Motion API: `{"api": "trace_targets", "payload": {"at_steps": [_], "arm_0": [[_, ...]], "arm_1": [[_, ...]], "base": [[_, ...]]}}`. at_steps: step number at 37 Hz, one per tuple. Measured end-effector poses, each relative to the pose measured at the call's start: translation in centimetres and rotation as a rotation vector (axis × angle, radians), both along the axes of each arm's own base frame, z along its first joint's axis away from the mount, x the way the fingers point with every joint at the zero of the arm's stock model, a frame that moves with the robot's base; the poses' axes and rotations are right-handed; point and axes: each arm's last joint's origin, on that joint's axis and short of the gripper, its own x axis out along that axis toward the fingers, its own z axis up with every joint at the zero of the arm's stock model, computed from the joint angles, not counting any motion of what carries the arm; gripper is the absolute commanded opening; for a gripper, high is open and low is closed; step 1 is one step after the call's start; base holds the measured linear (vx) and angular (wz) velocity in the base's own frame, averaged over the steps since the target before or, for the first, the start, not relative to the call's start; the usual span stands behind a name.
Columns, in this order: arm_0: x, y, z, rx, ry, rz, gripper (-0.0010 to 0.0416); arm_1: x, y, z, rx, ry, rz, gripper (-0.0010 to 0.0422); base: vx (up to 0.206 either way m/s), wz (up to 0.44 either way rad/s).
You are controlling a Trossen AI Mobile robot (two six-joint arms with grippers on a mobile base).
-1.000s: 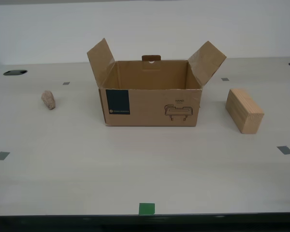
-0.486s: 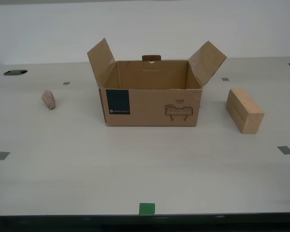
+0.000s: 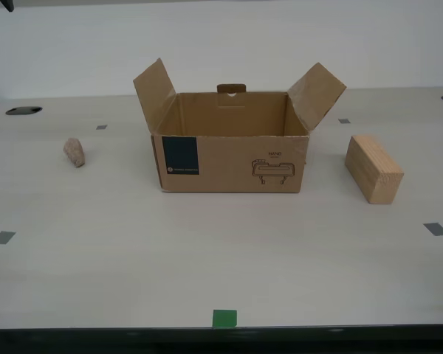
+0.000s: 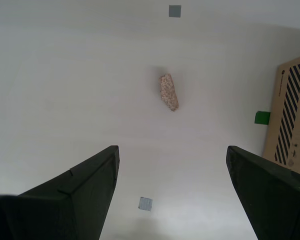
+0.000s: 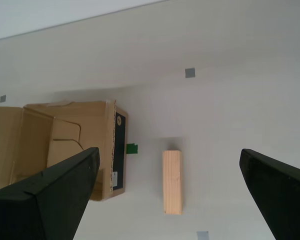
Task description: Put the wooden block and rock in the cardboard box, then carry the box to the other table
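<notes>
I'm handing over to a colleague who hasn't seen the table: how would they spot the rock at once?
Find the open box mid-table. On the exterior view's left of it, apart from it, lies the rock, small and alone. It is rough, oval and pinkish-beige, unlike the bigger, straight-edged block on the box's other side.

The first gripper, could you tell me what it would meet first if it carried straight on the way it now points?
Most likely the pale tan rectangular wooden block, which lies on the beige table between the open jaws in the first wrist view. Nothing shows in between, though depth is unclear.
</notes>
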Motion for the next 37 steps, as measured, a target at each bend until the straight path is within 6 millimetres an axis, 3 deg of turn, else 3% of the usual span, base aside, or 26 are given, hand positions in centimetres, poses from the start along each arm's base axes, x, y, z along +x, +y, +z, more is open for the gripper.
{"api": "trace_targets", "payload": {"at_steps": [10,21,29,37], "arm_0": [[0.3,0.0,-2.0,-0.006,0.059,0.008,0.0391],[0.5,0.0,-5.5,-0.007,0.162,0.011,0.0389],[0.4,0.1,-7.9,-0.013,0.23,0.022,0.039],[0.4,0.1,-8.9,-0.016,0.244,0.029,0.039]], "arm_1": [[1.0,0.0,-0.1,0.0,-0.067,-0.002,0.0291],[1.4,0.0,0.1,0.001,-0.106,-0.002,0.0292],[1.6,0.0,0.1,0.004,-0.124,-0.009,0.033],[1.7,0.0,-0.7,0.01,-0.113,-0.021,0.0362]], "base": [[0.0,0.0],[0.0,0.0],[0.0,0.0],[0.0,0.0]]}}
